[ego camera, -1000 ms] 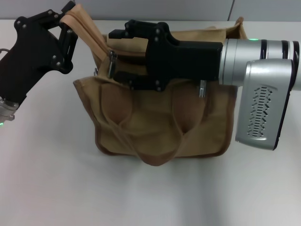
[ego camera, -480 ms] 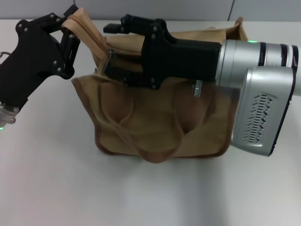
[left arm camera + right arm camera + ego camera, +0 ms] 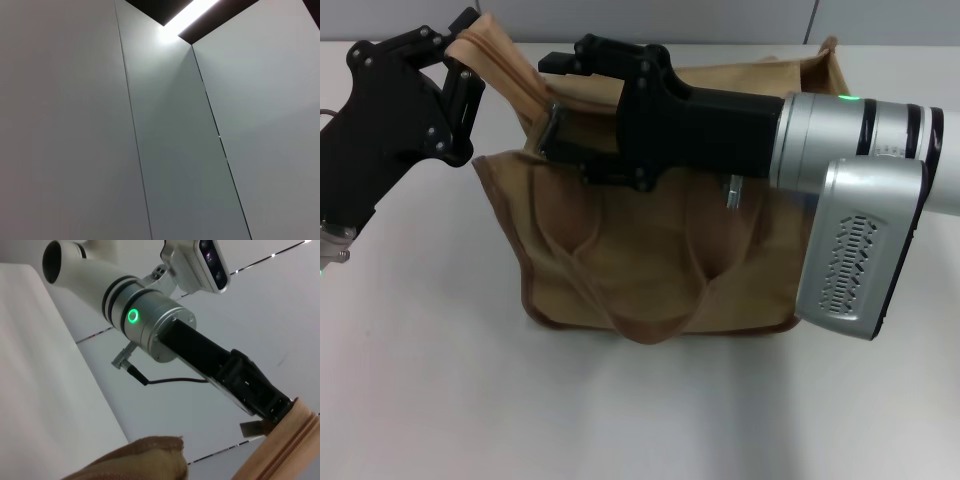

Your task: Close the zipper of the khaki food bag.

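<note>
The bag is sitting on the white table, front side facing the camera, with the two handle straps drooping down it. The left gripper is pinching the raised top-left corner of the bag, fingers clamped on the fabric end of the zipper. The right gripper is reaching across the top from the right, its tips at the left end of the opening. I honestly can't tell whether it's gripping the pull tab or just hovering, since the black fingers are blocking that spot.

Biggest risk, I'd guess: the canvas is soft and floppy, so if the left side is losing tension the top will bunch up and the slider will jam or drag the whole bag sideways. The tab itself should be small and slick, so it could be slipping out of the fingers mid-pull.

Material-wise it's matte tan canvas with darker brown piping around the edges, boxy but saggy, with creases forming under the straps. The zipper tape is looking ribbed and stiffer than the body.
</note>
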Controlling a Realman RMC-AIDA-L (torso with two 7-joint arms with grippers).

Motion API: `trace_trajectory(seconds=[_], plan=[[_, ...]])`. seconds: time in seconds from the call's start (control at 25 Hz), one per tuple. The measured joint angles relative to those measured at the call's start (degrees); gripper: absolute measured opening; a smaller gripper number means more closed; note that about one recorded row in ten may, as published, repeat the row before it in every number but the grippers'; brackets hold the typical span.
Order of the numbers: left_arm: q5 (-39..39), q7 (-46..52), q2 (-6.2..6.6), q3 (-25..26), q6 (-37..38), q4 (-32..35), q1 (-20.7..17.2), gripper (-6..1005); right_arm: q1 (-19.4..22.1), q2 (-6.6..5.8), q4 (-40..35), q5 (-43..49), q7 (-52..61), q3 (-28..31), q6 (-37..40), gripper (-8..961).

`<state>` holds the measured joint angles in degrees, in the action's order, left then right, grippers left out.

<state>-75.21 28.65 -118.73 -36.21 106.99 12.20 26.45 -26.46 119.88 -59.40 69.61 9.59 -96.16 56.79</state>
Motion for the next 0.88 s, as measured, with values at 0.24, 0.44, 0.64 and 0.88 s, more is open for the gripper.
trace_trajectory(seconds=[0.24,0.44,0.64,0.88], plan=[[0.07,0.0,0.08,0.09,0.21,0.22,-0.15,30,0.98,0.0,-0.45,-1.11,-3.71,-0.16,-0.88,789],[0.18,0.0,0.08,0.1,0.34,0.2,-0.32,30,1.49,-0.01,-0.62,-4.09,-3.78,0.12,-0.56,788],[0.25,0.0,0.04,0.1,0.34,0.03,-0.32,30,1.79,-0.01,-0.27,-4.82,-3.8,-0.1,-0.26,788],[0.41,-0.02,-0.01,0.12,0.42,-0.11,-0.45,30,2.33,0.0,-0.41,-4.84,-4.66,-0.21,-0.29,788]])
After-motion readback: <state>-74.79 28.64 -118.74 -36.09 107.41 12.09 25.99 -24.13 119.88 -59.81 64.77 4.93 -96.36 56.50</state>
